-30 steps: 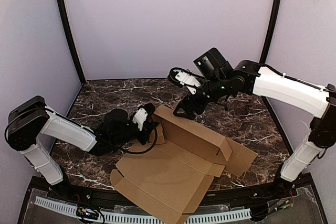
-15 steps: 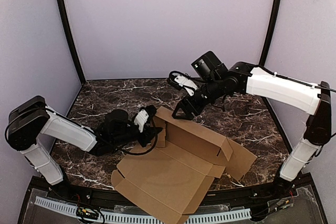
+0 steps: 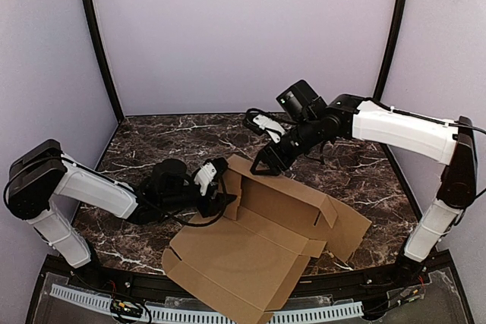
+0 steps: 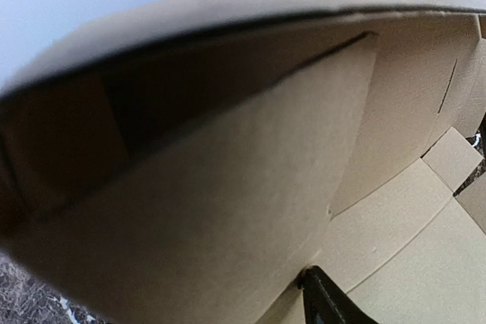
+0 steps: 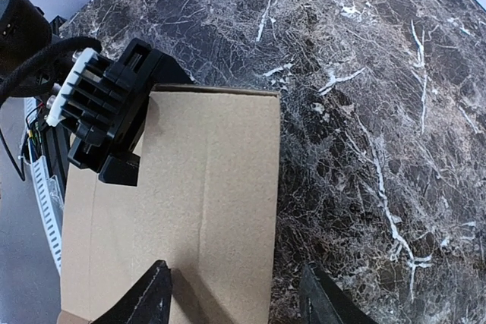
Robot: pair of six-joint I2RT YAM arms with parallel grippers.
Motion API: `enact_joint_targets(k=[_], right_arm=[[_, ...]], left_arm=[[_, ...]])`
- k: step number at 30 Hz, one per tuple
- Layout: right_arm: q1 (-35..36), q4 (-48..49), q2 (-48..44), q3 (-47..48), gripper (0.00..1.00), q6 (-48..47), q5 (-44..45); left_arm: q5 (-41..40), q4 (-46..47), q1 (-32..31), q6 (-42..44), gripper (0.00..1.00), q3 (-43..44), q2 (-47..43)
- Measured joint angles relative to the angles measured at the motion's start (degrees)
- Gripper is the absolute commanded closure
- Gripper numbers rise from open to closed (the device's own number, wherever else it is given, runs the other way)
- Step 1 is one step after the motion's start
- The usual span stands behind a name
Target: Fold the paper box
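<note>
The box lies low in the middle of the top view, on the table. It is half made: the base is flat, the back wall is raised and leaning, and the side flaps are loose.

The right claw hangs over the wall's upper left corner with its jaws apart. In its wrist view one finger is over cardboard and the other over marble, so nothing is pinched.

The left claw sits at the wall's left end, by the small end flap. Cardboard fills its own view and only one finger shows, so I cannot tell how wide it stands.

The step looks like squaring up this wall. To do it well, the right claw should straddle the top edge fully before closing, then hold the wall upright. The left claw can then tuck the end flap inward along its crease. Hard pressing would likely buckle the board.
</note>
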Motion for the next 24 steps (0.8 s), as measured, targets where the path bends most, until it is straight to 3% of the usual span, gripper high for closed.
enact_joint_targets(k=[9, 12, 24], right_arm=[[0.00, 1.51, -0.02, -1.29, 0.47, 0.31, -1.36], [-0.02, 1.97, 0.00, -1.73, 0.48, 0.31, -1.33], [-0.37, 4.35, -0.02, -2.80, 0.52, 0.33, -2.36]], left_arm=[[0.94, -2.47, 0.02, 0.57, 0.41, 0.04, 1.09], [1.22, -2.69, 0.02, 1.03, 0.37, 0.72, 2.45], [1.09, -3.13, 0.00, 1.31, 0.40, 1.38, 4.15]])
